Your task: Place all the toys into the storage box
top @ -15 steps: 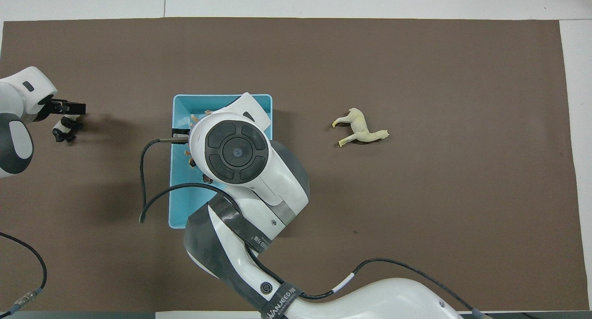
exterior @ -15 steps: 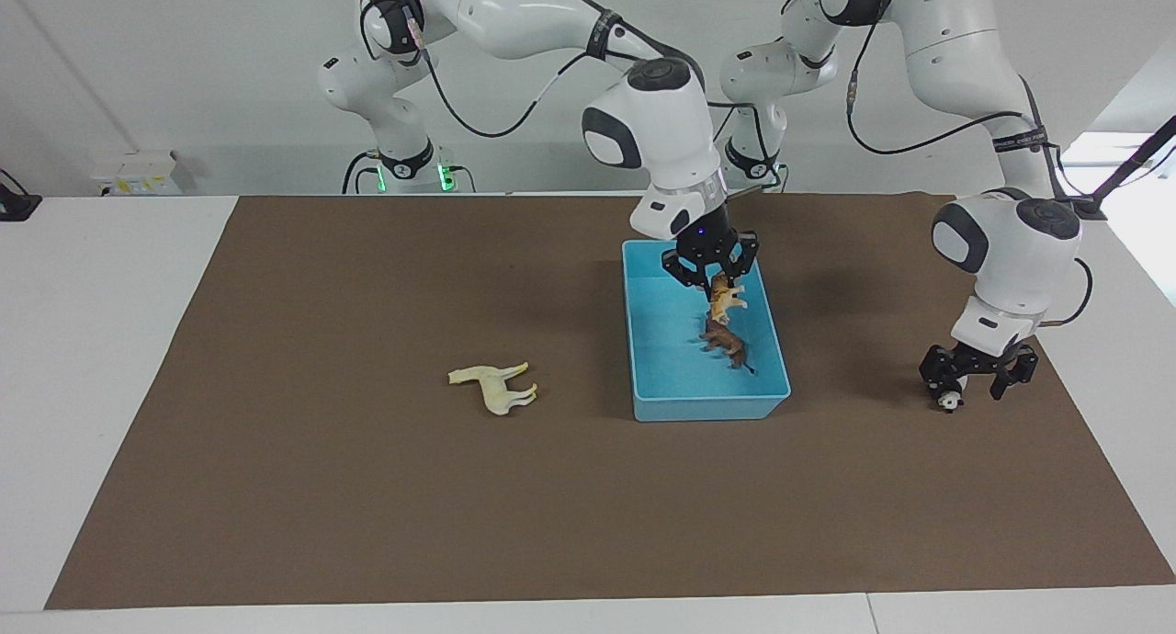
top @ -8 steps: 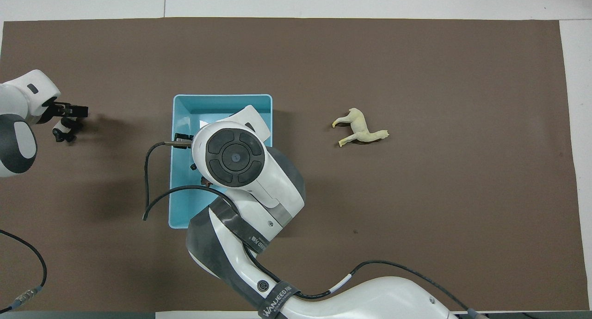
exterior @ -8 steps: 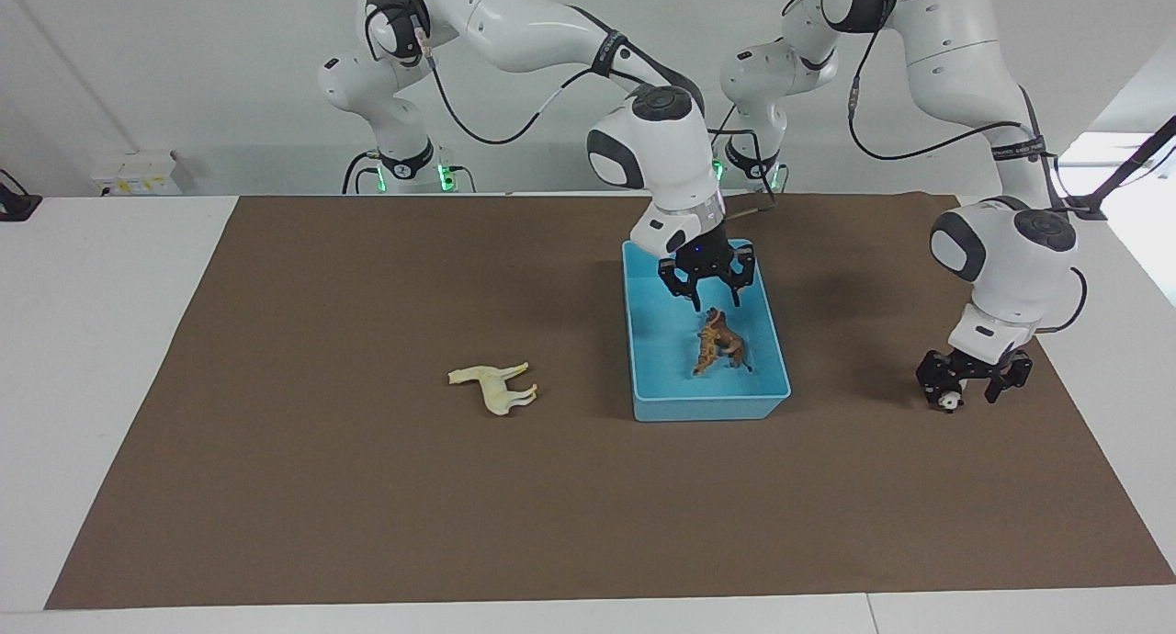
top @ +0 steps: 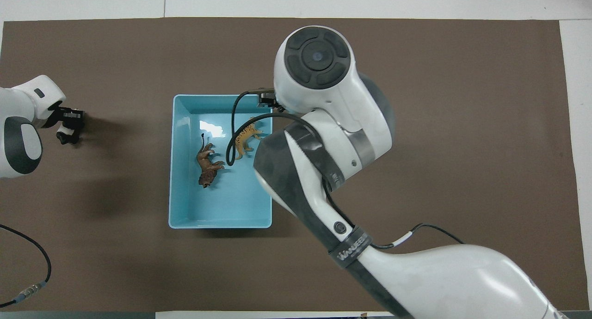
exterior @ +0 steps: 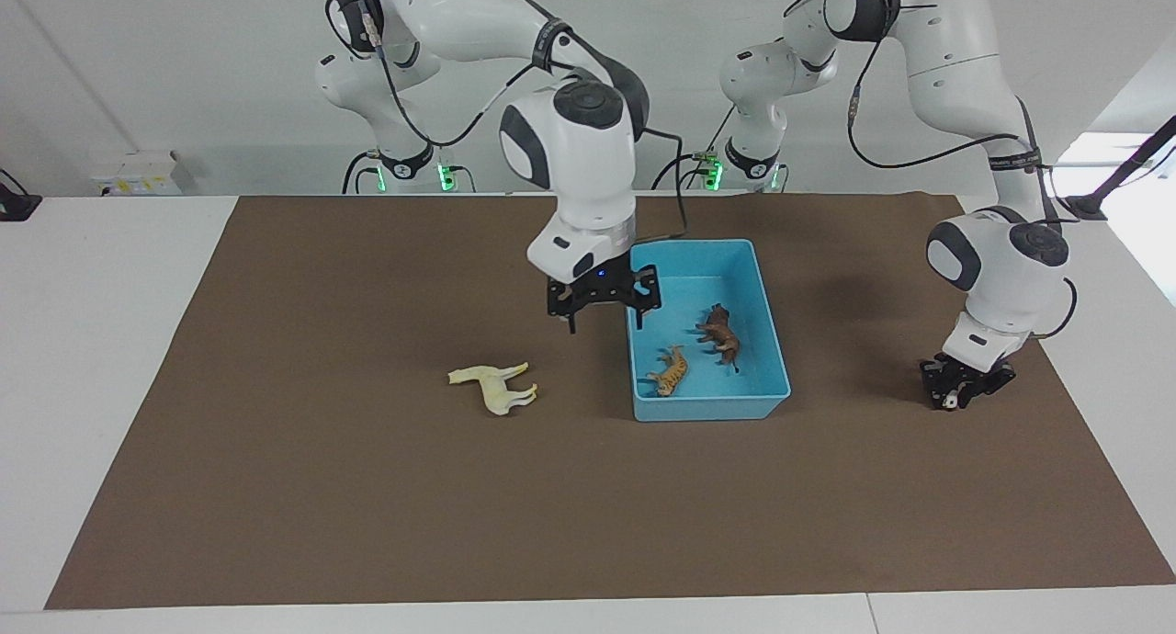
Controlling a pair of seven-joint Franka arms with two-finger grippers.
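Since 1 second ago, the orange spotted cat [exterior: 669,371] has been released by the right hand [exterior: 602,303] and is now recorded lying in the storage box [exterior: 776,358], beside the brown animal [exterior: 720,333]. That hand has been moved off the box and is held raised over the box's wall toward the right arm's end of the bench [exterior: 276,487], fingers spread and empty, pointing down. The right arm is bent over from its base, wrist vertical.

Left hand [exterior: 960,390]: lowered to the mat at the left arm's end, wrist tilted, fingers clenched on the panda [exterior: 959,397], of which only a small white-and-black patch is seen between the fingers. Whether the panda is lifted clear of the mat cannot be told.

Horse [exterior: 494,386]: 1 cream-white figurine, lying on its side on the mat, well apart from the box, toward the right arm's end.

Items obscured in the overhead view: the horse and the right hand are hidden under the right arm's wrist and forearm; the cat is partly crossed by a black cable [top: 231,138]; the left arm is cut off by the frame edge.
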